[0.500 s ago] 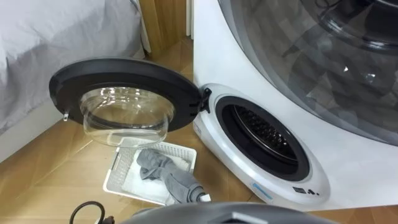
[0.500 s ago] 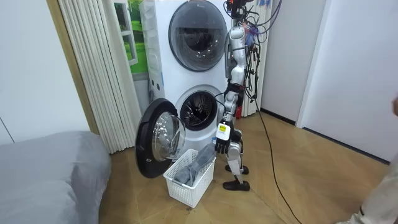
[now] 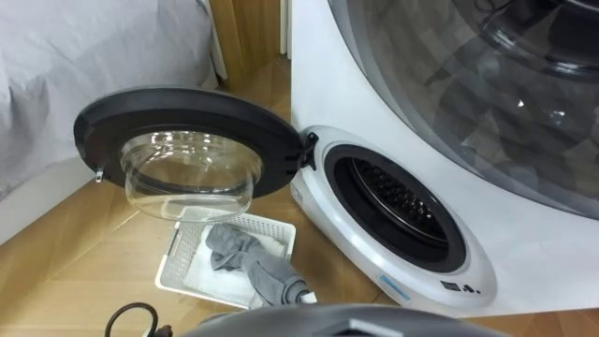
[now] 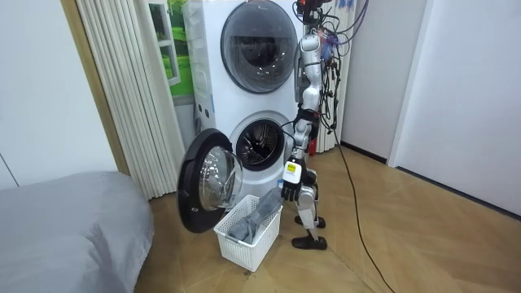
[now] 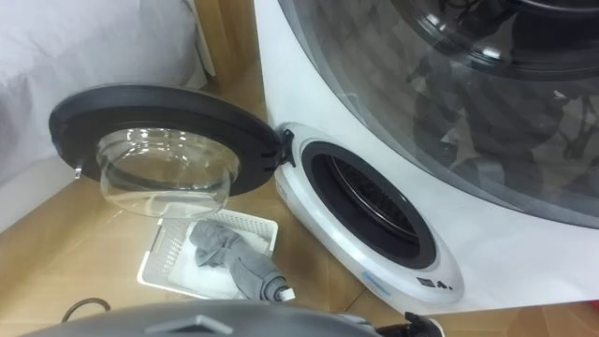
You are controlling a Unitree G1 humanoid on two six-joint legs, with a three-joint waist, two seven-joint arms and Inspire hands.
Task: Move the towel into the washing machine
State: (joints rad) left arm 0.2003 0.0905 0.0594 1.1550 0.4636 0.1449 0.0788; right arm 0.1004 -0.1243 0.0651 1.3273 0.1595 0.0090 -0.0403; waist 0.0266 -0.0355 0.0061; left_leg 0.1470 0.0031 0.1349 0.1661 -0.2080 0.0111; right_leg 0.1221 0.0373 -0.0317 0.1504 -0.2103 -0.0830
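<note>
Towel (image 3: 251, 260) is lying crumpled in the white basket (image 3: 181, 269) on the floor (image 3: 80, 267), its long axis running toward the robot, while the left hand (image 4: 291, 190) is hanging just above it, its grasp impossible to tell.

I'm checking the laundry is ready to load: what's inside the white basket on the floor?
A gray towel lies in the white basket, one end reaching over its rim. The basket's bottom beneath the towel is covered, so anything under it cannot be seen.
</note>
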